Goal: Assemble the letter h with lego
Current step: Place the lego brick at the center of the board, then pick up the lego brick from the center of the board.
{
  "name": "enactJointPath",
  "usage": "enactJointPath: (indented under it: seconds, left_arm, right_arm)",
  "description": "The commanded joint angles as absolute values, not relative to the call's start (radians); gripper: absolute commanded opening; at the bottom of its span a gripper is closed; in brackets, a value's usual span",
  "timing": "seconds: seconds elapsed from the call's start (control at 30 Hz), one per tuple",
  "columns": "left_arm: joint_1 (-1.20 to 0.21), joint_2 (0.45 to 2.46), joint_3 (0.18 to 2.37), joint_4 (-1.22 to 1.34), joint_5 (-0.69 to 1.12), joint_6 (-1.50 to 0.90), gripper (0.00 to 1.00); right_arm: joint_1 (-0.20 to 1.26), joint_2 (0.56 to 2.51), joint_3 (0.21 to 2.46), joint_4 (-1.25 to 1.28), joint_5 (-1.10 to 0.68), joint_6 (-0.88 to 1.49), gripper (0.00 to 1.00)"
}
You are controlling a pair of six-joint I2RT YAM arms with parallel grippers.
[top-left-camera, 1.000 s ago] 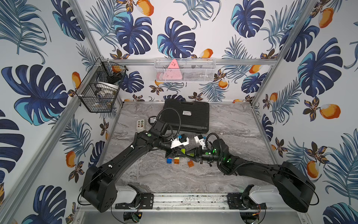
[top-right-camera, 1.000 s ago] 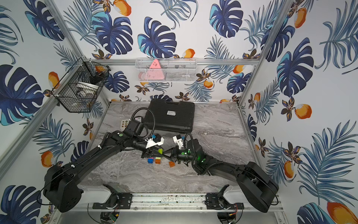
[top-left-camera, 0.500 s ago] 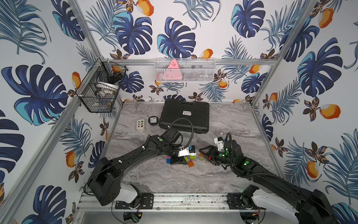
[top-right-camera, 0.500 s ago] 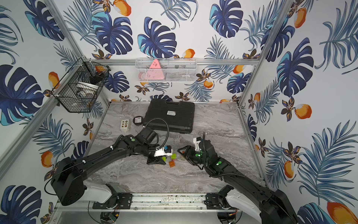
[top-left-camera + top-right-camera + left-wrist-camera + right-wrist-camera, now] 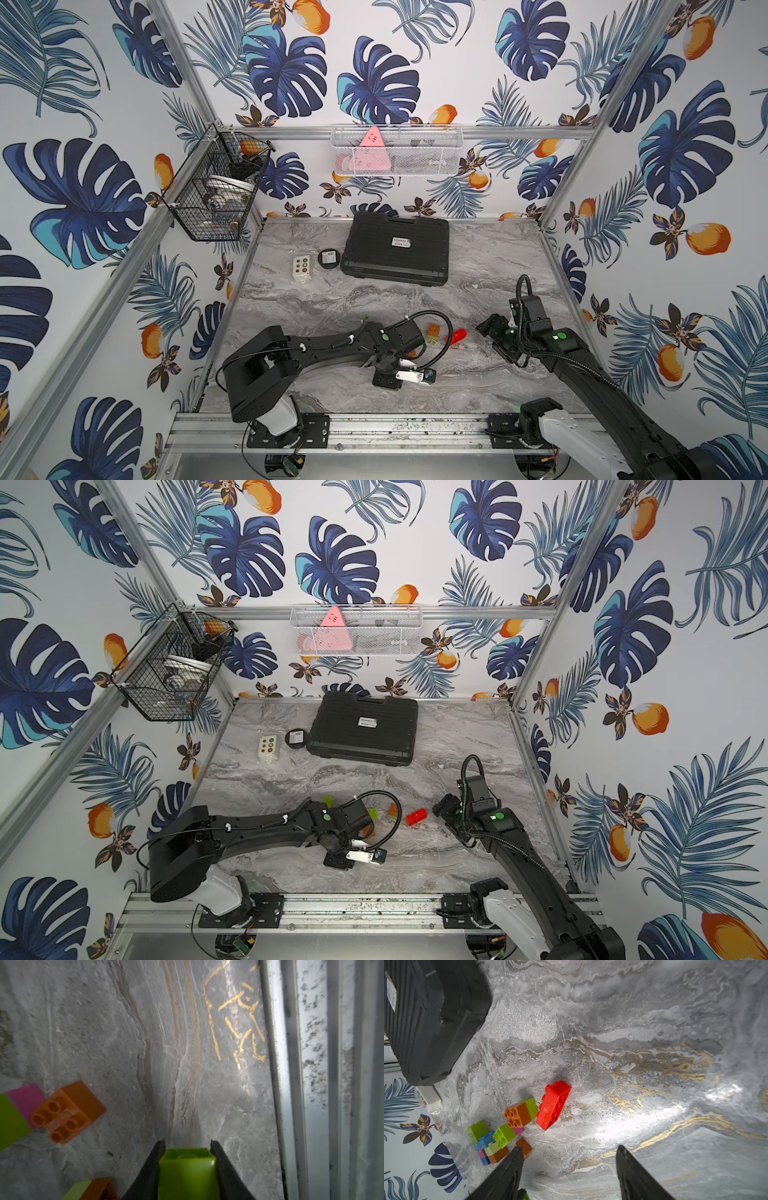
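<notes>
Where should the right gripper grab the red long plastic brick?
Take the red long plastic brick at mid-length, from above, with the open right gripper: it seems to lie on its side, so studs and underside face sideways for the jaws.

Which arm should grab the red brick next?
Right, probably. The right gripper is open and empty with the red brick just ahead; the left gripper is shut on a lime green brick.

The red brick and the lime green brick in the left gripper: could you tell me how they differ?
The red brick is long; the lime green brick looks squarer. The red brick lies loose on the table, tipped on its side; the lime green brick is clamped between the left gripper's jaws. Both are lego.
</notes>
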State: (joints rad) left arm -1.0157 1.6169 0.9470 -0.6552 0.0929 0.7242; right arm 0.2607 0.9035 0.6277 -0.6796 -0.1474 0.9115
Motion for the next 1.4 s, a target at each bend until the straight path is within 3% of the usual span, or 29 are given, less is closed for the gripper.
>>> enactJointPath:
  seconds: [0.0, 0.5, 0.8, 1.0, 1.13, 1.37]
  left_arm:
    - [-1.038, 1.66, 0.949, -0.605, -0.041, 0.672, 0.23]
    - [-1.053, 1.79, 1.008, -0.633, -0.058, 0.641, 0.44]
    - [-1.026, 1.699, 1.011, -0.645, 0.035, 0.671, 0.59]
    - [-0.811, 1.547, 1.014, -0.72, 0.274, 0.728, 0.66]
    - [-0.608, 1.416, 0.951, -0.689, 0.406, 0.765, 0.73]
    - [-0.24, 1.369, 0.871, -0.5, 0.525, 0.666, 0.74]
  right_arm:
    - [0.259, 0.904, 0.642, -0.726, -0.149, 0.87, 0.73]
    - [0.259, 0.963, 0.662, -0.703, -0.256, 0.833, 0.76]
    - [0.259, 0.962, 0.709, -0.811, -0.178, 0.805, 0.77]
    - [0.33, 1.01, 0.728, -0.818, -0.201, 0.835, 0.73]
    - [0.568, 1.066, 0.761, -0.793, -0.081, 0.927, 0.73]
    - [0.901, 1.298, 0.886, -0.722, 0.034, 0.983, 0.7]
